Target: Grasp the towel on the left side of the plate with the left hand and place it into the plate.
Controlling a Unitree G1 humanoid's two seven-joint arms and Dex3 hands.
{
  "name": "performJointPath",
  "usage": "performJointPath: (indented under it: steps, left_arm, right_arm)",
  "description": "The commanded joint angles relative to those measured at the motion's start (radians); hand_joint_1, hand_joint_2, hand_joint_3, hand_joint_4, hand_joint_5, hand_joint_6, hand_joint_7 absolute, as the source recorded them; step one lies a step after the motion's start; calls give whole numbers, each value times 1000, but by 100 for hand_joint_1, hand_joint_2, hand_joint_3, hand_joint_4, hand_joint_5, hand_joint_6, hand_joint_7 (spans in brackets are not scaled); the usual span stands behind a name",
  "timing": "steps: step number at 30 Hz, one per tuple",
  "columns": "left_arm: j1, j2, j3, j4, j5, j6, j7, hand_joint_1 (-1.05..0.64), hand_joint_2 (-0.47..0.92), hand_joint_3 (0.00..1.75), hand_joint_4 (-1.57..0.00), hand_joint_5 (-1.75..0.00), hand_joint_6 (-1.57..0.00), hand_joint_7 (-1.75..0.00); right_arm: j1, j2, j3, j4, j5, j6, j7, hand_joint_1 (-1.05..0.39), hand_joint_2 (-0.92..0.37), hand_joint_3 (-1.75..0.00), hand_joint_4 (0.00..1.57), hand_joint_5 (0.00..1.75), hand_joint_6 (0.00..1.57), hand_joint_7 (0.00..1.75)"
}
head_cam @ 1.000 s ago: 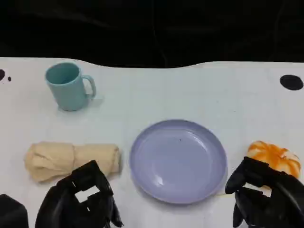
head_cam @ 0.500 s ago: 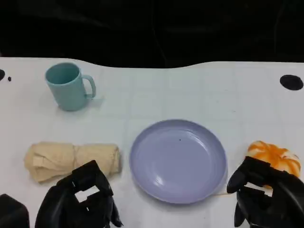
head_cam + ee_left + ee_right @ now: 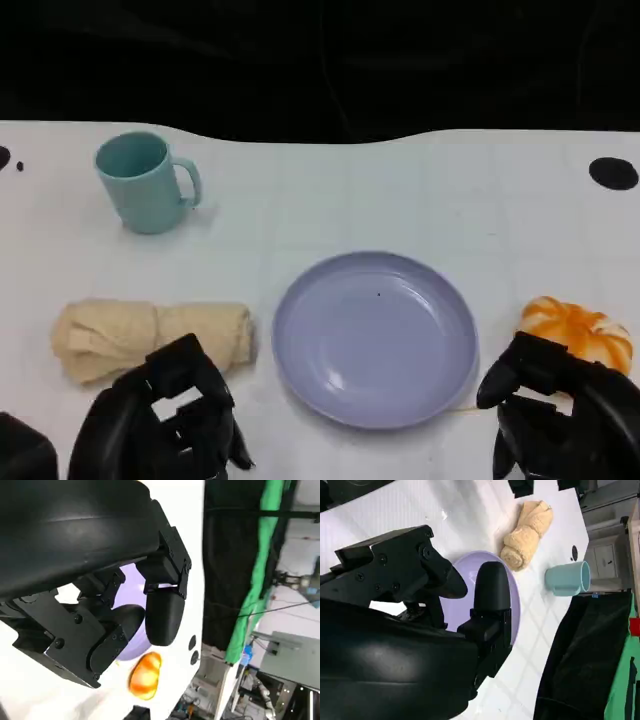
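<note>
A rolled beige towel (image 3: 150,338) lies on the white table just left of the lavender plate (image 3: 375,337), which has nothing in it. The right wrist view shows the same towel (image 3: 527,529) beyond the plate (image 3: 515,605). My left hand (image 3: 165,420) hovers at the near edge, just in front of the towel's right half, fingers curled and holding nothing. Near the table's front right corner sits my right hand (image 3: 555,420), fingers curled, in front of an orange bun-like object (image 3: 578,332). In the left wrist view my left hand (image 3: 120,615) holds nothing.
A teal mug (image 3: 145,182) stands at the back left, also in the right wrist view as the mug (image 3: 568,578). A black round mark (image 3: 613,173) sits at the far right of the table. Black backdrop lies beyond the table's far edge.
My left hand has stayed where it was. Towel, plate and right hand have kept their places.
</note>
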Motion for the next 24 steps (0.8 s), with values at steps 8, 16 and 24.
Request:
performJointPath:
  steps: [8, 16, 24]
  left_arm:
    - [-24, 78, 15, 43, 309, -230, 41, -23, 85, 35, -54, -112, -57, -61]
    - [-58, 210, 30, -4, 647, -241, 87, -45, 92, 4, -37, -70, -46, -13]
    - [-113, 344, 45, -36, 987, -209, 118, -55, 91, 1, -31, -44, -38, -1]
  right_arm:
    - [2, -2, 23, -10, -16, -3, -19, -4, -70, -109, 69, 175, 48, 164]
    - [2, 7, 32, -7, -13, -3, -24, -2, -72, -110, 69, 175, 48, 164]
    - [12, -1, 27, -22, -15, 3, -27, -1, -71, -108, 68, 175, 48, 164]
